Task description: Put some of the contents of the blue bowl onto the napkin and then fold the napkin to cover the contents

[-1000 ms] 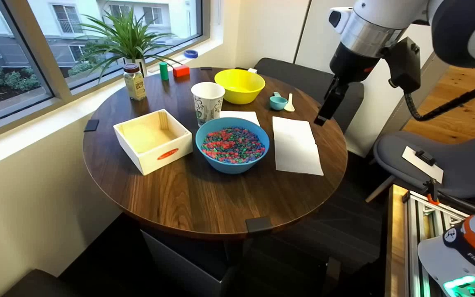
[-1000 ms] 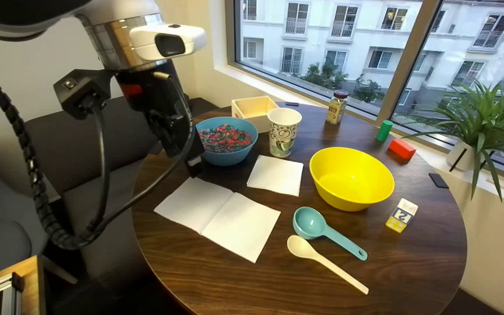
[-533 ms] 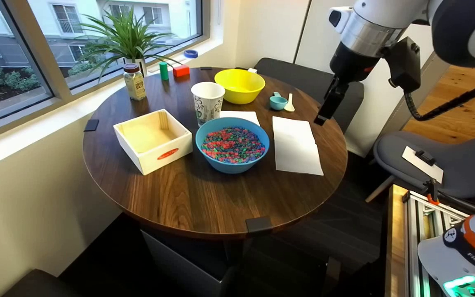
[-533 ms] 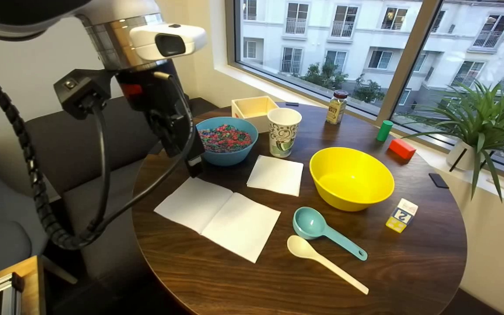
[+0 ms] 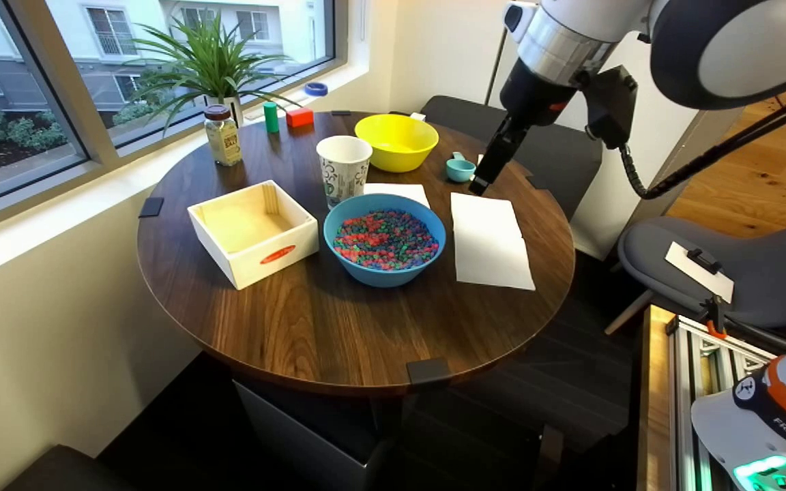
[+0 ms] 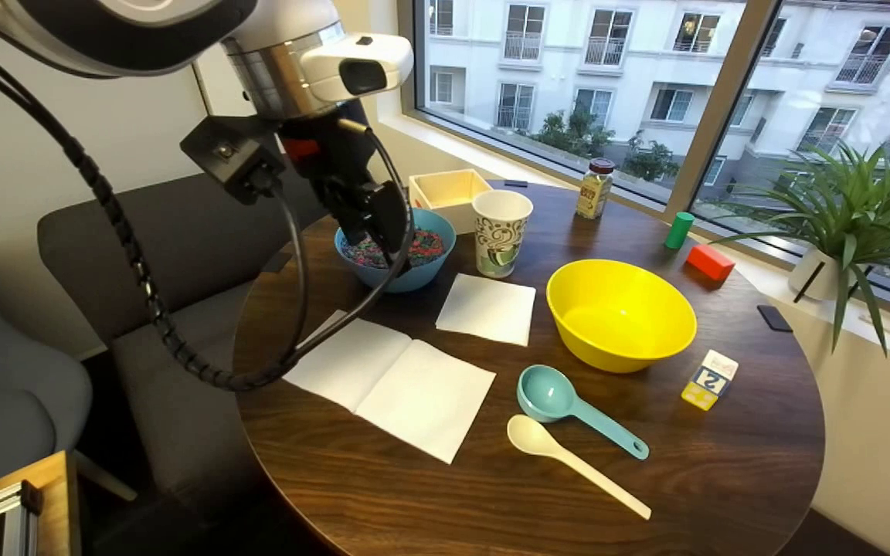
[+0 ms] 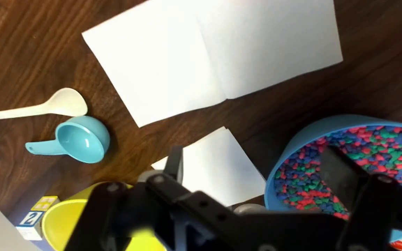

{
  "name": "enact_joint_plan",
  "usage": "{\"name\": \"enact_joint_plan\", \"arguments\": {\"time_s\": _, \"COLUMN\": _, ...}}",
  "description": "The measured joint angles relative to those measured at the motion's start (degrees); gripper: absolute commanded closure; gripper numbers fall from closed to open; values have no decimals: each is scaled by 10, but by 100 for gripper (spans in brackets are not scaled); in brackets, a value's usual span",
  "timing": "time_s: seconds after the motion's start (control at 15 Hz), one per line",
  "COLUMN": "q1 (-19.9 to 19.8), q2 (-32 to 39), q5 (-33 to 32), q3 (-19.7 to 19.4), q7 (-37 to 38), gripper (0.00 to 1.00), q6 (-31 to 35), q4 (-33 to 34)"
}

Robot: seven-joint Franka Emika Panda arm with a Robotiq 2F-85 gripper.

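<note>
"Hovering, spread, empty: black two-fingered gripper point(image 7: 252, 150). Risks?"

"Round blue plastic-looking bowl point(image 5: 385, 278): a clipped rim could spill its tiny multicoloured pieces point(image 5: 386, 239). Beside it, unfolded: flat white paper-like napkin point(image 5: 492, 242); a brushing pass could drag it."

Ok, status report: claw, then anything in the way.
Black claw open, nothing held. Multicoloured pieces in round blue bowl. Tall patterned white cup beside bowl, possible snag.
</note>
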Motion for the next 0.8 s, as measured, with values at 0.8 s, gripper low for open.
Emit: {"name": "enact_joint_plan", "arguments": {"time_s": 0.8, "q1": 57, "q2": 182, "q5": 16, "q3": 13, "q7": 75, "gripper": 0, "q6": 3, "q4": 137}}
